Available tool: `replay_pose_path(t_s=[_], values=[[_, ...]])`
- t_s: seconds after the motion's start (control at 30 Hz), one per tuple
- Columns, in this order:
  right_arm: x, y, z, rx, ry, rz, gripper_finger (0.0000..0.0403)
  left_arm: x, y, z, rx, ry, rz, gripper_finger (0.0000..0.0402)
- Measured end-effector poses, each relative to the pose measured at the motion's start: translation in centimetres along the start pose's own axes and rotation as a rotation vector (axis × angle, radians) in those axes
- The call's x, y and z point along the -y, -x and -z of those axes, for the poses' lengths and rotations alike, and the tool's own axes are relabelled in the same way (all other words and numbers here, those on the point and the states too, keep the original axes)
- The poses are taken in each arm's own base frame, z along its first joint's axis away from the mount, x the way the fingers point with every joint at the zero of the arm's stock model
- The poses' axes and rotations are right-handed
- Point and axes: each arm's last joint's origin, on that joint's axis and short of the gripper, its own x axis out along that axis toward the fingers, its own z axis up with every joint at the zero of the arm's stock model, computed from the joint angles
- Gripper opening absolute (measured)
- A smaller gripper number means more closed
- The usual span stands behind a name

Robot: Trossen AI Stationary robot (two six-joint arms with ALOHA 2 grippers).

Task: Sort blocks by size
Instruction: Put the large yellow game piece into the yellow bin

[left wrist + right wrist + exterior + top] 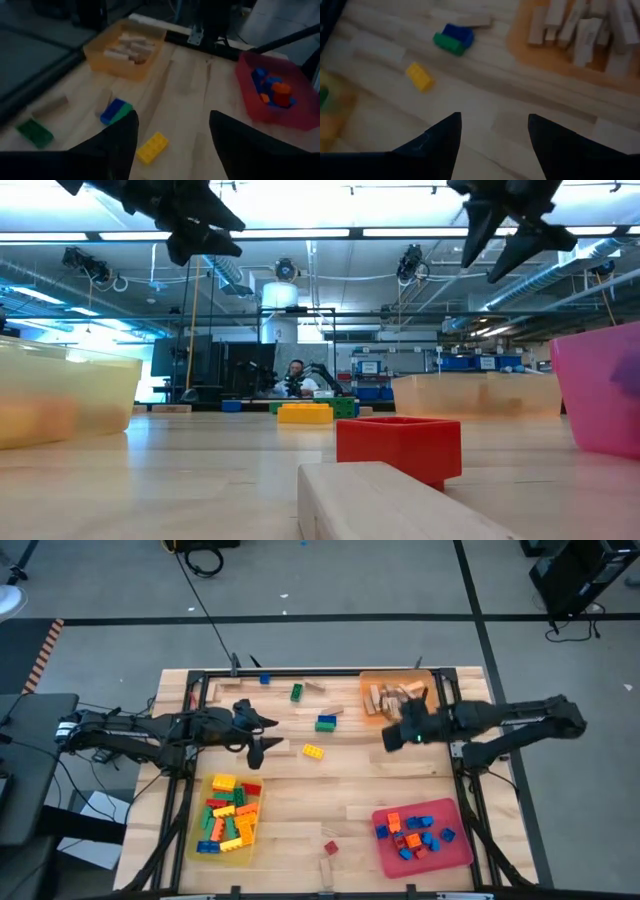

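Tan wooden block [400,502], red block [398,445] behind.

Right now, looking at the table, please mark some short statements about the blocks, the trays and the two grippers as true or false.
1. The orange tray holds tan wooden pieces. True.
2. The left gripper holds the yellow brick. False: its fingers are open and empty, and the brick lies on the table beside it.
3. The red tray holds mostly blue and orange bricks. True.
4. The right gripper is shut on a wooden piece. False: its fingers are apart with nothing between them.
5. A small red block lies inside the yellow tray. False: it sits on the bare table between the yellow and red trays.
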Motion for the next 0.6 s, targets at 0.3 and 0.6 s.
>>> replay_pose_path(t_s=[0.3,0.6], values=[[-2.6,-0.2,5.3,0.028,0.196,0.004,0.0248,0.0,-1.3,0.4,-0.043,0.117,-0.017,0.0254],[-4.1,-2.4,9.2,0.005,0.355,0.086,0.0243,0.1,-6.4,-0.5,-0.229,-0.005,-0.021,0.0254]])
